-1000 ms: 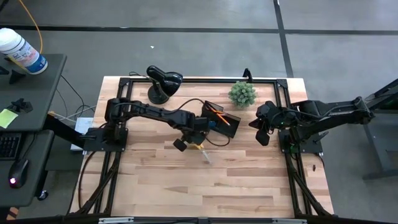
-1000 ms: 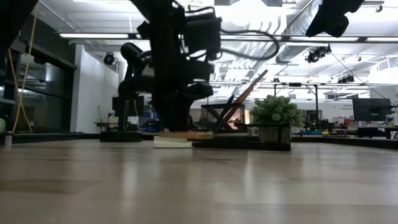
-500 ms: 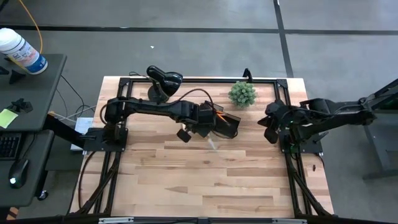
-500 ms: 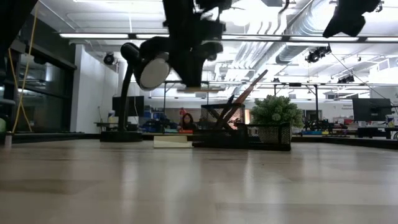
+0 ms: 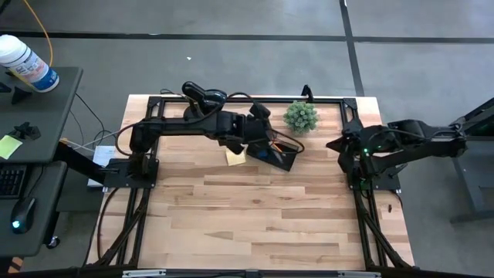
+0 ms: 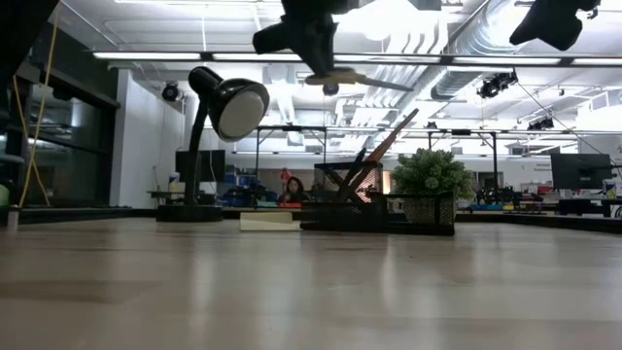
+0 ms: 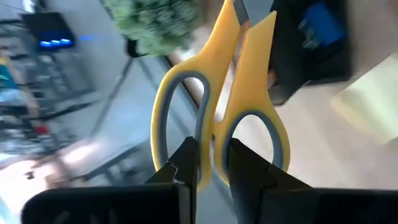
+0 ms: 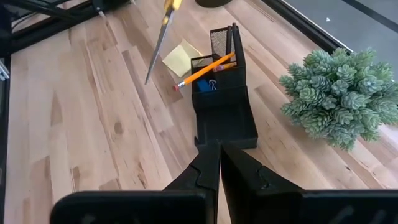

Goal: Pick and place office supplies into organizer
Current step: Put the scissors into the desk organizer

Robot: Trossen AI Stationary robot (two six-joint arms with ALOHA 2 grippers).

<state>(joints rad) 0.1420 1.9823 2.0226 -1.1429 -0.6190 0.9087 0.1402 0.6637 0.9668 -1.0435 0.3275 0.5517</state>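
The left gripper (image 7: 208, 168) is clenched on the yellow-orange plastic handles of a pair of scissors (image 7: 217, 106), holding them in the air just beside the black metal-mesh desk organizer (image 5: 276, 151) at the back of the wooden table (image 5: 255, 216). A yellow sticky-note pad (image 5: 235, 156) lies flat beside the organizer, and an orange pencil (image 8: 205, 71) leans out of one compartment. The right gripper (image 8: 219, 163) hangs closed and empty at the table's right side near a small green potted plant (image 5: 300, 116); no writing can be read anywhere.
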